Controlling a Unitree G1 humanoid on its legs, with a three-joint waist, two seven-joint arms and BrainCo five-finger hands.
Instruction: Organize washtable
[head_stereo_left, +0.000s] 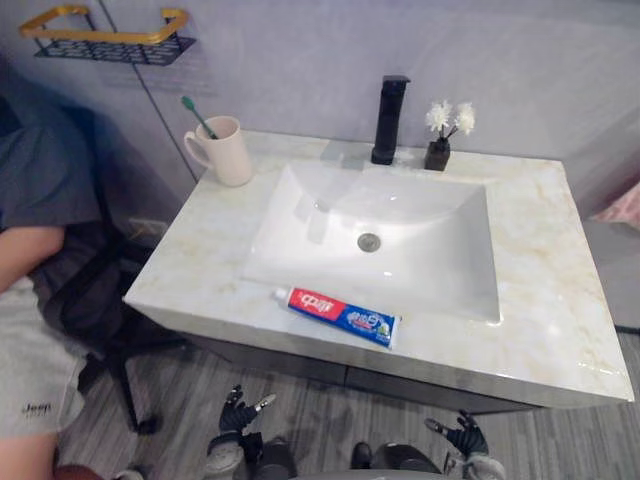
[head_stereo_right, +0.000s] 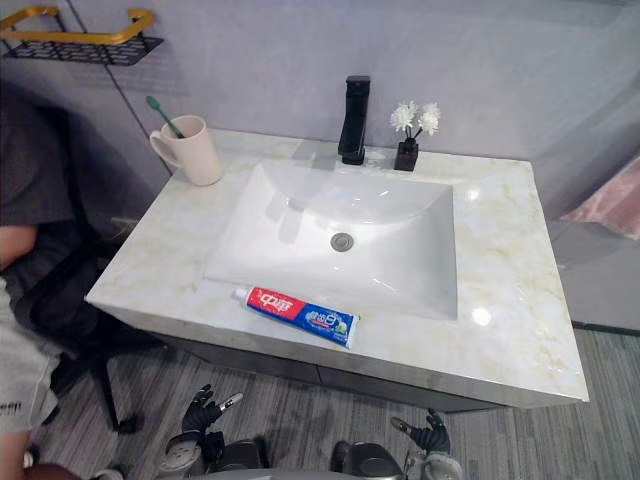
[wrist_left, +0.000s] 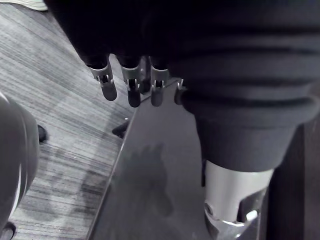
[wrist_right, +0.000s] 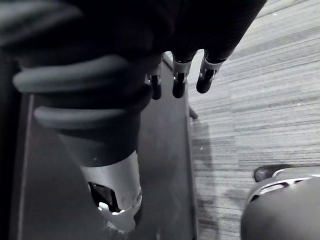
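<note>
nothing is in hand yet: this looks like the start, before any reach. the left hand (head_stereo_left: 238, 412) and right hand (head_stereo_left: 463, 436) hang low in front of the worktop (head_stereo_left: 545, 270), below its front edge, both with fingers loosely spread and holding nothing. the tube (head_stereo_left: 340, 316) of toothpaste lies flat on the front strip of the worktop, between the sink (head_stereo_left: 400, 240) and the edge, cap toward the robot's left. the mug (head_stereo_left: 228, 152) stands upright at the back left corner with a green brush (head_stereo_left: 197, 115) in it. the likely tidy-up is to put the tube in or beside the mug, so the next move calls for raising a hand above the edge, coming down on the tube's middle and pinching across its width. the strip is narrow; a nudge could slide the tube into the sink.
</note>
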